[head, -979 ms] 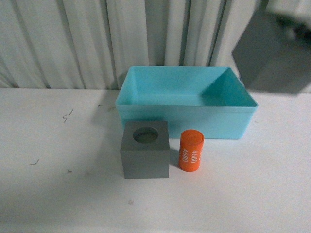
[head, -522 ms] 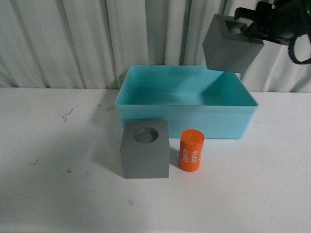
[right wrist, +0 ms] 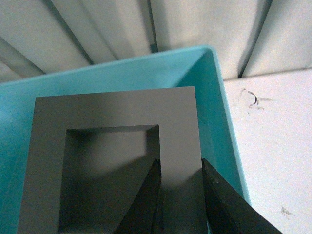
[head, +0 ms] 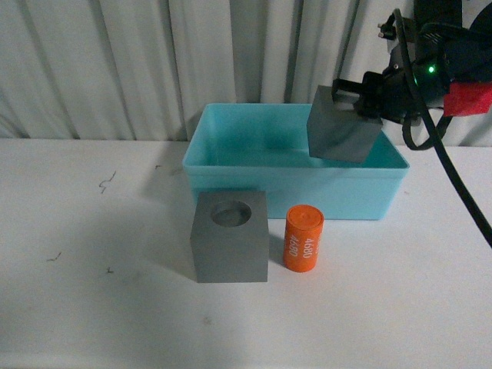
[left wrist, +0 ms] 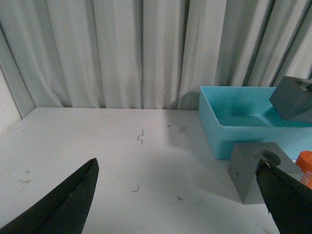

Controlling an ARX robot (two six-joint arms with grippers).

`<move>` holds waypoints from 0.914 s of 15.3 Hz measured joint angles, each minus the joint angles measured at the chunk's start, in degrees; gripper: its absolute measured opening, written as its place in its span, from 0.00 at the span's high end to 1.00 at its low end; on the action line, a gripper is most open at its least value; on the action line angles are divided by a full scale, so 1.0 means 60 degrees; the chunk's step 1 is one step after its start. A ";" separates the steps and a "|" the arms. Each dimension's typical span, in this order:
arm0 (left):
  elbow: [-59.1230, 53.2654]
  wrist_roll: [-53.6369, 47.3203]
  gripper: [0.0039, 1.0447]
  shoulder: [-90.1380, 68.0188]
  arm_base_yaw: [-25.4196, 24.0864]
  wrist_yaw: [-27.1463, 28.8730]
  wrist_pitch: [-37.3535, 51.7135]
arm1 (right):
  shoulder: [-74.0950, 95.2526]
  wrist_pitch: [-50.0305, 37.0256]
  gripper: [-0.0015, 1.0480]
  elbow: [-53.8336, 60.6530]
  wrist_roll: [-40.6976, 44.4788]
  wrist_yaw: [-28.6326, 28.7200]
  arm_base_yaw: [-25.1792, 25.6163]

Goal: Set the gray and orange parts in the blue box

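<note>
Front view, right tool [head: 358, 94]: pinches one wall of the gray cube with the rectangular hole [head: 342, 129], with one finger inside the hole and one outside.
Held cube: hangs tilted in the air over the right rear part of the blue box [head: 292, 192] (I cannot tell whether its lowest edge lies below the rim).
Blue box position: stands on the white table [head: 92, 254], close to the pale curtain [head: 115, 61].
Gray cube with the round hole [head: 229, 250]: rests on the table just in front of the box's near wall, with the hole facing up.
Orange cylinder [head: 303, 240]: stands upright just to the right of that cube, not touching it, with its pale lettering facing the camera.
Right wrist view: the right tool [right wrist: 180, 165] clamps the wall of the cube [right wrist: 112, 109], with the blue box [right wrist: 122, 73] beneath it.
Left wrist view: the left tool [left wrist: 178, 165] has its fingers spread wide, grips nothing and is well apart from the parts. Beyond it are the box [left wrist: 229, 131], the round-hole cube [left wrist: 251, 168], the edge of the cylinder [left wrist: 306, 165] and the raised cube [left wrist: 295, 100].
</note>
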State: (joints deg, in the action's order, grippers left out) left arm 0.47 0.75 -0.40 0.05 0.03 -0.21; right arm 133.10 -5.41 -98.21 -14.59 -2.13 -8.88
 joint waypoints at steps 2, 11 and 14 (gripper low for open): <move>0.0000 0.0000 0.06 0.0000 0.0000 -0.0004 0.0000 | 0.0000 0.0051 0.82 -0.0237 0.0004 -0.0157 0.0000; 0.0000 0.0000 0.06 0.0000 0.0000 0.0000 0.0000 | -0.0958 -0.2167 0.06 0.1552 -0.0084 -0.0659 0.0047; 0.0000 0.0004 0.06 0.0000 0.0000 -0.0004 0.0000 | -0.4962 -0.3767 0.06 0.4798 -0.0168 -0.0368 0.0390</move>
State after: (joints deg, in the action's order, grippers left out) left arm 0.47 0.78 -0.40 0.05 0.01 -0.21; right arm 103.33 -28.01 -69.43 -15.59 -4.34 -6.55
